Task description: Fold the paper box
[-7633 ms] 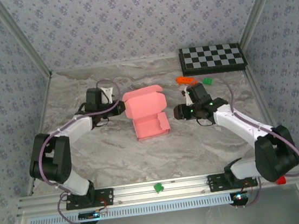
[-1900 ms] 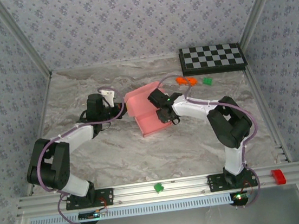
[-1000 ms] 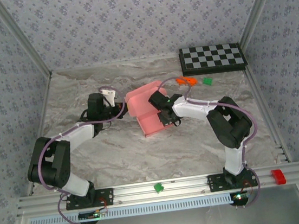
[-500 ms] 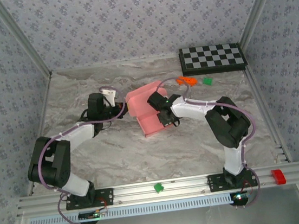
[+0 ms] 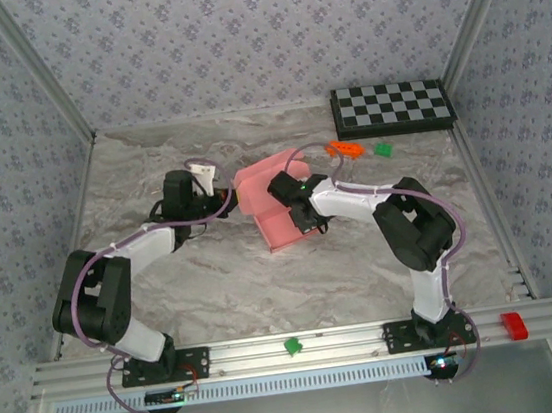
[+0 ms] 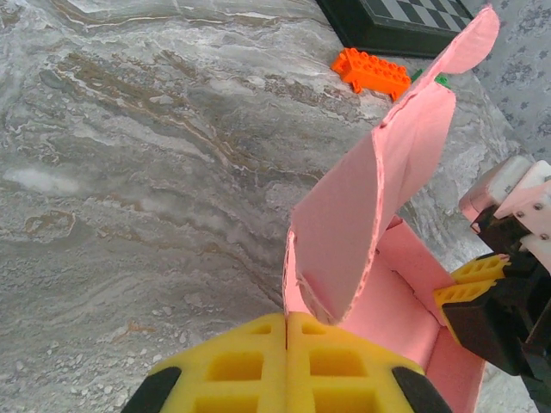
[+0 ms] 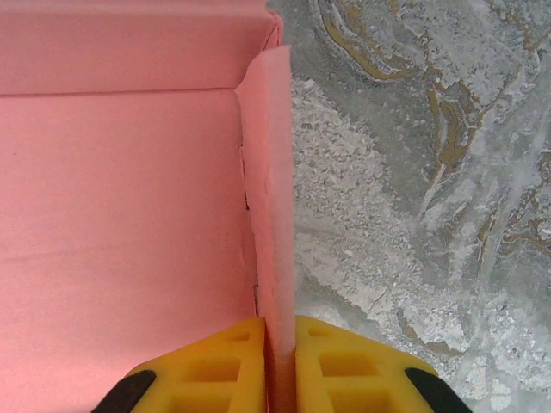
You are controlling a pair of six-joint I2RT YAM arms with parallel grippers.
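With the left gripper (image 6: 286,325) pinching the paper box (image 6: 379,198) by its lid and the right gripper (image 7: 277,331) clamping a side wall, the fold needed slow, even closing.

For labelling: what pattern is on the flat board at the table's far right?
Black-and-white checks on the board, clearest in the top external view.

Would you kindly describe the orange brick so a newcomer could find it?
Find the checkerboard on the table, far right. Just off its near left corner lie two small bricks; the orange brick is the left one, longer than the green brick beside it.
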